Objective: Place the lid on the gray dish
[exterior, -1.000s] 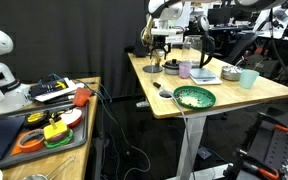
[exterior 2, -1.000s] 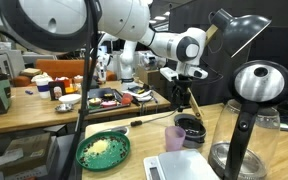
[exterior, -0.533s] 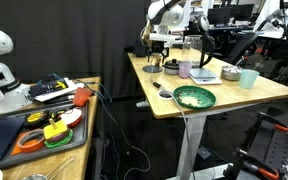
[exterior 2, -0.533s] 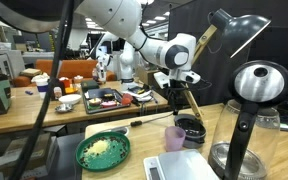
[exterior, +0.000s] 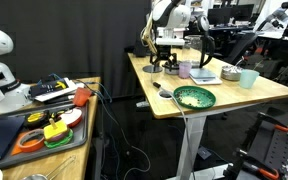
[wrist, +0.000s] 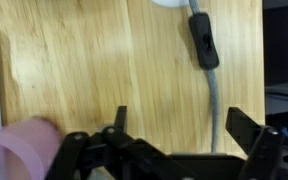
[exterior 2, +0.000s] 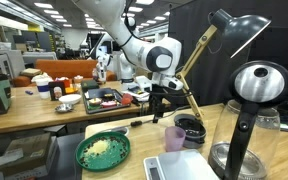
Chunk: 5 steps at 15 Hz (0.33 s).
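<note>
The gripper (wrist: 184,125) is open. In the wrist view its two black fingers (wrist: 119,122) stand wide apart, and between them I see only the wood of the table (wrist: 94,60) and a gray cable. It holds nothing. In both exterior views the arm reaches down and the gripper (exterior: 162,62) hangs low over the table, near its edge, between the green bowl (exterior: 194,97) and the lamp.

The gray dish (exterior 2: 189,129) stands on the table just beside the gripper (exterior 2: 159,114). It is a small, dark, round dish, and it is next to the pink cup (exterior 2: 174,138). In an exterior view the dish (exterior: 171,68) sits between the gripper and the pink cup (exterior: 185,69). The lid is too small and dark for me to pick out with certainty, so I cannot say exactly where it lies, or whether it is already on the dish.

In the wrist view a gray cable (wrist: 212,90) with a switch on it runs down the table on the right. The pink cup (wrist: 19,150) shows at the lower left, close to the left finger. A teal cup (exterior: 248,78) stands well apart from the gripper, at the other end of the table. The green bowl (exterior 2: 104,150) holds pale food.
</note>
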Available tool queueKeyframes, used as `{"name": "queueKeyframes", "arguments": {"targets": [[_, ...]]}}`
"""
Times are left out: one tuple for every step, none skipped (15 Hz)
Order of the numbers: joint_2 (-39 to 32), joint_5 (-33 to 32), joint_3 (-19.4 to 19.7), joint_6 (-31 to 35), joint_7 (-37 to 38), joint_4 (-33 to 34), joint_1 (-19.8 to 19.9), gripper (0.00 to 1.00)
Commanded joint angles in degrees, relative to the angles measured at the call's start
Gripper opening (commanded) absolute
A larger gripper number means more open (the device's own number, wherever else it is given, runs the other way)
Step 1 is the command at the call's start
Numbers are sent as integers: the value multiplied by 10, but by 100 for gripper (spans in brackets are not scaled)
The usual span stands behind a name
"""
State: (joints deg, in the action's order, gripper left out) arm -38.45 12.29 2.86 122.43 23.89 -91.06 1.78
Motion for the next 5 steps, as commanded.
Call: {"name": "queueKeyframes", "arguments": {"targets": [[15, 4, 1, 3, -11, -25, -3, 100], [27, 5, 0, 9, -16, -44, -3, 100], [34, 5, 0, 13, -19, -53, -3, 100], [37, 6, 0, 13, -20, -56, -2, 100], [37, 6, 0, 14, -21, -56, -2, 100]]}}
